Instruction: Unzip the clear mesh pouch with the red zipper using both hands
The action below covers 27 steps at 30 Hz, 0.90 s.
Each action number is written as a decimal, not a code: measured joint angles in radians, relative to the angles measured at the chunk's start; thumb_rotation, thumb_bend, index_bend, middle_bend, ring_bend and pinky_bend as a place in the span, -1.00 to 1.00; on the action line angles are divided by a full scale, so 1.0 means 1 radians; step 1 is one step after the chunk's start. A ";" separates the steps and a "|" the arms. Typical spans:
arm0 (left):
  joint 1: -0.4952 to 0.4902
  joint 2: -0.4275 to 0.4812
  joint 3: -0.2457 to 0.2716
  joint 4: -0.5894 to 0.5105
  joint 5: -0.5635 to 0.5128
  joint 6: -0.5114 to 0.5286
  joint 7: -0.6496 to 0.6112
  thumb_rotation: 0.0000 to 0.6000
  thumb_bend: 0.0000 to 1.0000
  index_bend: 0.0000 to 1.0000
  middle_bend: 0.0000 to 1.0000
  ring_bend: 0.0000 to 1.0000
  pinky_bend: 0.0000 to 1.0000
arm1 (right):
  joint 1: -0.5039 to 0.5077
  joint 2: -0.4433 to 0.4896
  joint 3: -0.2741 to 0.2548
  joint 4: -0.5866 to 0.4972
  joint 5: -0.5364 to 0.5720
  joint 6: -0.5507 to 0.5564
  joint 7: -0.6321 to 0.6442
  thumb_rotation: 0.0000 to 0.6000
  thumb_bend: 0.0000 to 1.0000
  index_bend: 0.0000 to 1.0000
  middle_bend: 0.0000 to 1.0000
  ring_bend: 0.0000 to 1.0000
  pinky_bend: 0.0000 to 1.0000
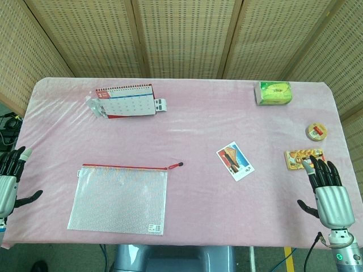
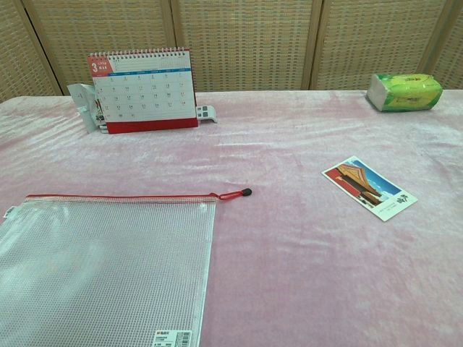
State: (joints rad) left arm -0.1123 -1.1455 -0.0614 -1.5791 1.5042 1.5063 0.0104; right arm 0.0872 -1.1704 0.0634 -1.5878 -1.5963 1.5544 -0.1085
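The pouch (image 1: 118,198) is lying flat on the pink table (image 1: 193,119), near the front edge on the robot's left side. Its red zipper (image 1: 125,167) is running along the far edge, closed across the whole top, with the pull (image 1: 174,165) sticking out past the right corner and resting on the cloth. In the chest view the pouch (image 2: 101,271) is filling the lower left, its pull (image 2: 235,194) pointing right.

The left hand (image 1: 10,181) is hovering at the table's left edge, fingers spread and holding nothing, well apart from the pouch. The right hand (image 1: 328,192) is hanging over the front right corner, also spread and empty, its fingertips (image 1: 317,167) overlapping an orange packet (image 1: 303,158).

A postcard (image 1: 235,161) is lying between the pouch and the right hand. A calendar (image 1: 126,101) is standing at the back left, a green tissue pack (image 1: 274,93) at the back right, and a small round tin (image 1: 318,132) near the right edge.
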 measured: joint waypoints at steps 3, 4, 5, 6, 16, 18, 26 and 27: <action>-0.001 -0.001 0.000 0.001 -0.002 -0.003 0.001 1.00 -1.00 -1.00 -1.00 -1.00 -1.00 | 0.000 0.000 0.000 0.000 0.000 0.000 0.000 1.00 -1.00 -0.85 -1.00 -1.00 -1.00; -0.001 -0.001 0.000 0.001 -0.003 -0.005 0.002 1.00 -1.00 -1.00 -1.00 -1.00 -1.00 | 0.000 0.000 0.000 0.000 0.000 0.000 0.001 1.00 -1.00 -0.85 -1.00 -1.00 -1.00; -0.002 -0.001 0.000 0.002 -0.005 -0.009 0.004 1.00 -1.00 -1.00 -1.00 -1.00 -1.00 | -0.001 0.000 -0.001 0.000 0.000 0.000 0.001 1.00 -1.00 -0.85 -1.00 -1.00 -1.00; -0.004 -0.002 0.000 0.002 -0.006 -0.012 0.006 1.00 -1.00 -1.00 -1.00 -1.00 -1.00 | -0.001 0.000 0.000 0.000 0.001 0.002 0.002 1.00 -1.00 -0.85 -1.00 -1.00 -1.00; -0.081 -0.065 -0.041 0.023 0.003 -0.065 0.057 1.00 -1.00 -0.49 0.78 0.67 0.95 | 0.004 -0.010 0.012 0.007 0.034 -0.016 -0.016 1.00 -1.00 -0.83 -1.00 -1.00 -1.00; -0.116 -0.079 -0.057 0.006 0.000 -0.098 0.098 1.00 -1.00 -0.35 0.91 0.80 1.00 | 0.008 -0.015 0.019 0.011 0.053 -0.027 -0.026 1.00 -1.00 -0.82 -1.00 -1.00 -1.00; -0.308 -0.157 -0.149 -0.120 -0.131 -0.323 0.354 1.00 -1.00 -0.26 0.98 0.86 1.00 | 0.023 -0.036 0.047 0.040 0.118 -0.062 -0.048 1.00 -1.00 -0.82 -1.00 -1.00 -1.00; -0.330 -0.166 -0.160 -0.129 -0.164 -0.352 0.372 1.00 -1.00 -0.26 0.98 0.86 1.00 | 0.025 -0.038 0.050 0.043 0.125 -0.066 -0.049 1.00 -1.00 -0.82 -1.00 -1.00 -1.00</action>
State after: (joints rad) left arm -0.4425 -1.3110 -0.2212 -1.7081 1.3407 1.1542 0.3819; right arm 0.1121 -1.2081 0.1134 -1.5452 -1.4715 1.4889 -0.1578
